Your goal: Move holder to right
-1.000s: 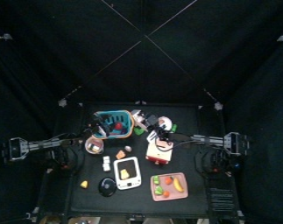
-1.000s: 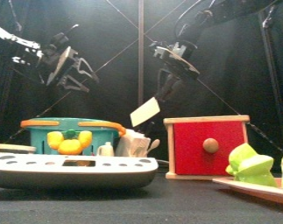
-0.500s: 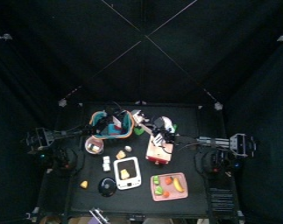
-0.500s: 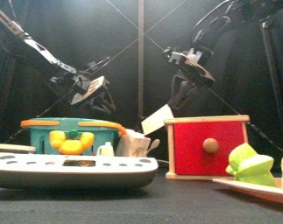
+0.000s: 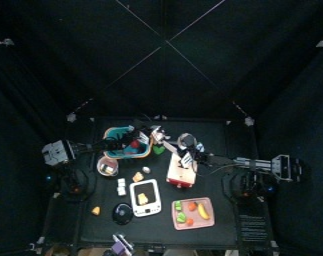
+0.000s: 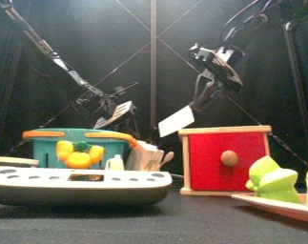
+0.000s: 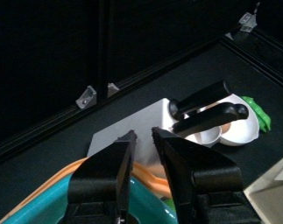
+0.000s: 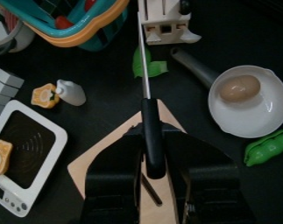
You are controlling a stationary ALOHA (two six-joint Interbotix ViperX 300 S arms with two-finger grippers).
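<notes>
The left gripper (image 7: 145,140) has its fingers (image 7: 109,171) at the white knife holder, beyond the basket's orange rim. Whether they are pinching that holder or only standing astride it cannot be told. In the front view this gripper (image 6: 114,109) hangs tilted over the basket's right rear corner, and its arm slopes up and away to the left.

The basket sits on the back left part of the table (image 5: 157,222), with red pieces (image 6: 73,152) showing inside it. It stands behind the white tray with holes (image 6: 80,181) and to the left of the red box (image 6: 226,157). From above, the basket (image 5: 126,140) is left of the table's middle.

The right gripper (image 8: 147,140) has its fingers closed on the black handle of a toy knife (image 8: 109,159), which it holds in the air. In the front view the knife's blade hangs tilted between the basket and the red box, above both, with the right gripper (image 6: 201,95) over it.

Below the right gripper lie a white bowl (image 8: 255,114) with an egg (image 8: 237,87) in it, a green pea pod (image 8: 266,149) just beside the bowl, and a white scale (image 8: 21,149).
</notes>
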